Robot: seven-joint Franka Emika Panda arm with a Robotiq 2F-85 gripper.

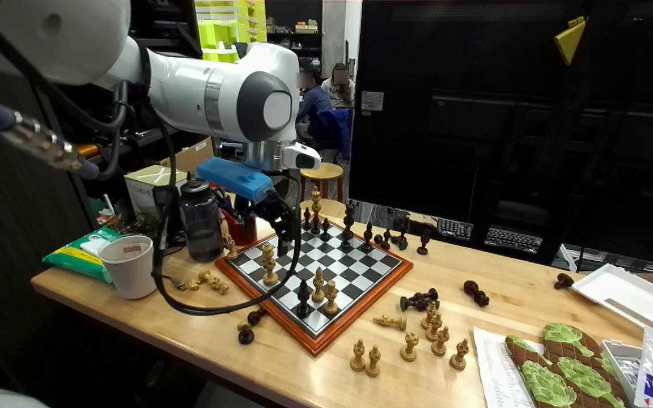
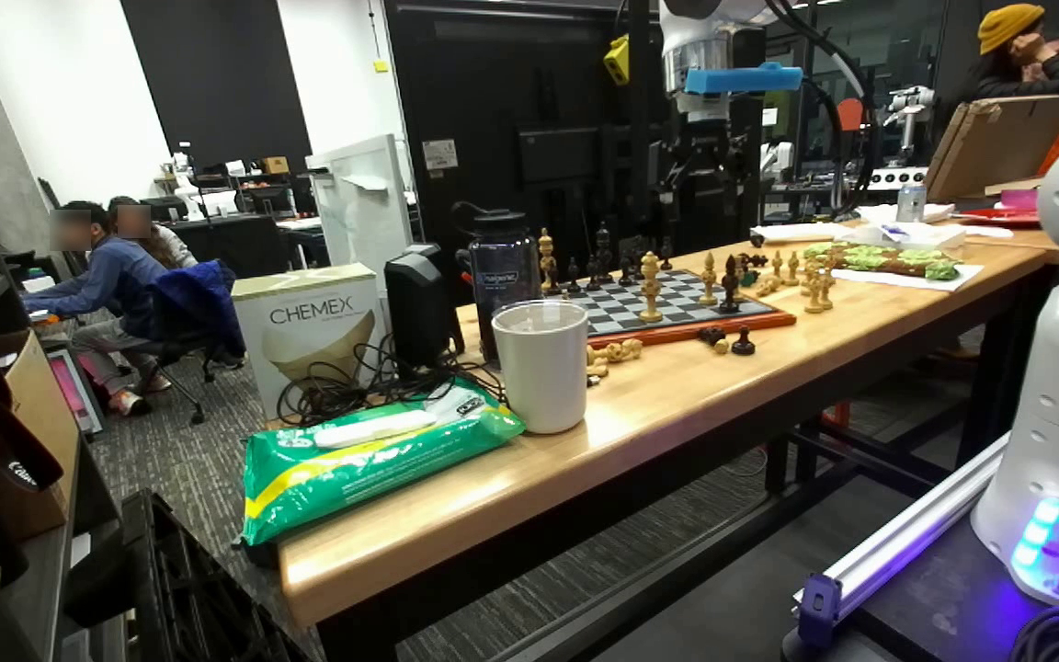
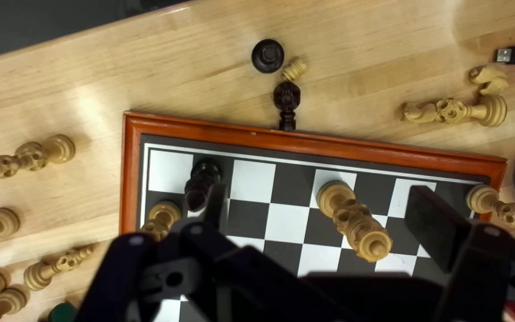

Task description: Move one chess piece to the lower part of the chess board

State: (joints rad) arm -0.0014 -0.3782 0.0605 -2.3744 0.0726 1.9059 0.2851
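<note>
On a pale wooden bench (image 1: 519, 294), a black-and-white chess board (image 1: 360, 305) with a reddish-brown frame lay flat. The tool (image 3: 324, 217) hung above it, its fingers spread wide apart. In the wrist view, a tall tan chess piece (image 3: 353, 223) stood upright on a white square of the edge row, showing between the fingers. Other pieces (image 1: 303, 300), dark and tan, stood on the board; loose pieces (image 1: 408, 347), some upright, some on their sides, were around it. A dark bottle (image 1: 199, 221) stood just beside one corner.

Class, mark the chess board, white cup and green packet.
Chess board (image 3: 286, 223): wrist view, bare white square.
White cup (image 2: 540, 377): in an exterior view, outer wall.
Green packet (image 2: 392, 475): in an exterior view, near side.
</note>
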